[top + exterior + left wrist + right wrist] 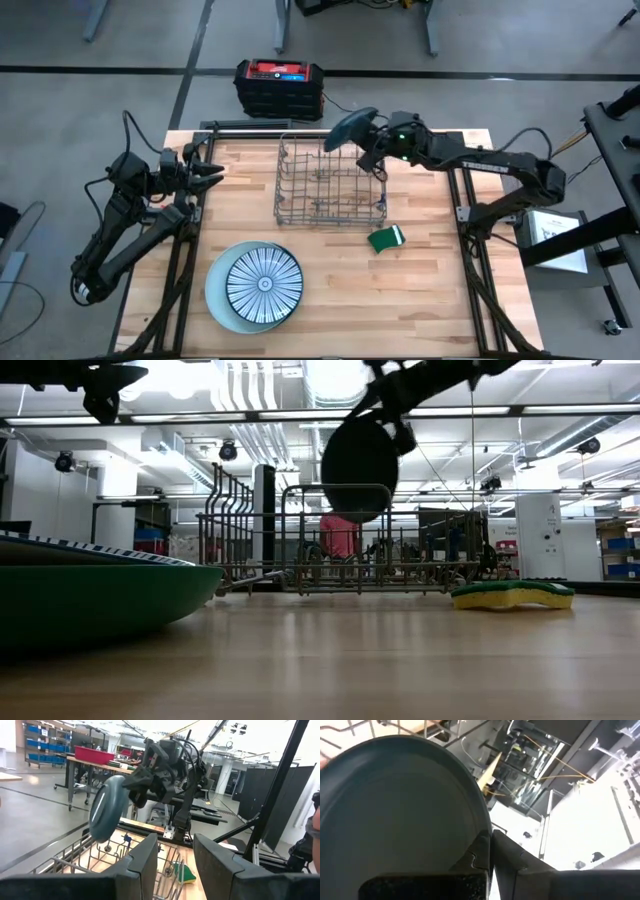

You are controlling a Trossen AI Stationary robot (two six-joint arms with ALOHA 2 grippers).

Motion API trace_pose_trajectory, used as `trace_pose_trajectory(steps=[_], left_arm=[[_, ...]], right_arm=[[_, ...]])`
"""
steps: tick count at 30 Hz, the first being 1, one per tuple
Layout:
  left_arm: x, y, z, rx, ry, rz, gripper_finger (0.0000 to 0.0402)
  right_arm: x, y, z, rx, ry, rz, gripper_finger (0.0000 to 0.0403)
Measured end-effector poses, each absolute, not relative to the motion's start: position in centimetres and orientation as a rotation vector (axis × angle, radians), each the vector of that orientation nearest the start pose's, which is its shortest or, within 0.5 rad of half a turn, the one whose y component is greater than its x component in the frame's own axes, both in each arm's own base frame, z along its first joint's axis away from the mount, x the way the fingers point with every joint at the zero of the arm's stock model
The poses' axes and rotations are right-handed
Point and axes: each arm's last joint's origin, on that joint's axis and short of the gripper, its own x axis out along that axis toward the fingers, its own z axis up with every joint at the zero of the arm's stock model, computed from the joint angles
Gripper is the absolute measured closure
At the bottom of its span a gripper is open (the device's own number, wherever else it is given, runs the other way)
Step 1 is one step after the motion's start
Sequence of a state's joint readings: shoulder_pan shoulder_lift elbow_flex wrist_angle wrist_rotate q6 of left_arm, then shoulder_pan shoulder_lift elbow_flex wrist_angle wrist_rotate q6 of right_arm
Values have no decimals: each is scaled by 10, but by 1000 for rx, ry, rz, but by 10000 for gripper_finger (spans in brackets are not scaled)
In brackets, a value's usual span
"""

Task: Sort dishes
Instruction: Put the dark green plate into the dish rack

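- Gripping the dark teal plate [350, 128] on edge, the right gripper [374, 150] hangs above the wire rack's [330, 185] far corner.
- Left gripper [205, 168] waits apart, fingers seemingly spread.

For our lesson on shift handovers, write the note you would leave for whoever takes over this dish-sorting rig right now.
Right gripper: shut on the dark teal plate, held on edge in the air above the far right corner of the grey wire rack.
Left gripper: open, empty, waiting at the table's left edge, level with the rack.
Plates: a stack near the table's front, left of centre, with the large pale blue-white plate at the bottom.
Also: a green sponge lies right of the rack's near corner.
Done: no plate stands in the rack.
Left: slot the teal plate, then the stack.
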State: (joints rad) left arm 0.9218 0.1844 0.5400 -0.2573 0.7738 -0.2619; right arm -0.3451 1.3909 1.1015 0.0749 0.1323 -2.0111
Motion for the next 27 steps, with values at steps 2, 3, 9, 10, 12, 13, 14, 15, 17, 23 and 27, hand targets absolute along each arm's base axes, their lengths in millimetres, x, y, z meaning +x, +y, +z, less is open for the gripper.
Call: trace_pose_trajectory(steps=[2, 3, 9, 10, 12, 13, 14, 15, 17, 23, 27], left_arm=[[51, 33, 302, -188, -84, 138, 285], [51, 33, 302, -187, -84, 138, 285], [51, 33, 302, -188, -84, 138, 285], [51, 33, 302, -188, -84, 139, 285], [51, 33, 302, -193, -85, 139, 285], [51, 33, 302, -194, -85, 139, 285], [51, 33, 302, -195, -85, 139, 285], [51, 33, 302, -195, -85, 139, 285], [51, 33, 302, -197, -85, 139, 285], [51, 33, 302, -208, -86, 138, 285], [51, 33, 302, -224, -87, 138, 285]], right_arm=[[287, -107, 331, -1905, 625, -65, 403], [281, -105, 331, -1895, 632, -53, 403], [252, -92, 333, -1857, 563, 0, 403], [248, -90, 332, -1849, 527, 20, 403], [243, -86, 329, -1859, 465, 60, 403], [240, -84, 328, -1877, 438, 82, 403], [238, -82, 327, -1886, 410, 100, 403], [237, -81, 326, -1884, 385, 116, 403], [235, -79, 324, -1876, 349, 143, 403], [234, -79, 310, -1874, 352, 199, 403], [233, -79, 303, -1918, 364, 231, 403]])
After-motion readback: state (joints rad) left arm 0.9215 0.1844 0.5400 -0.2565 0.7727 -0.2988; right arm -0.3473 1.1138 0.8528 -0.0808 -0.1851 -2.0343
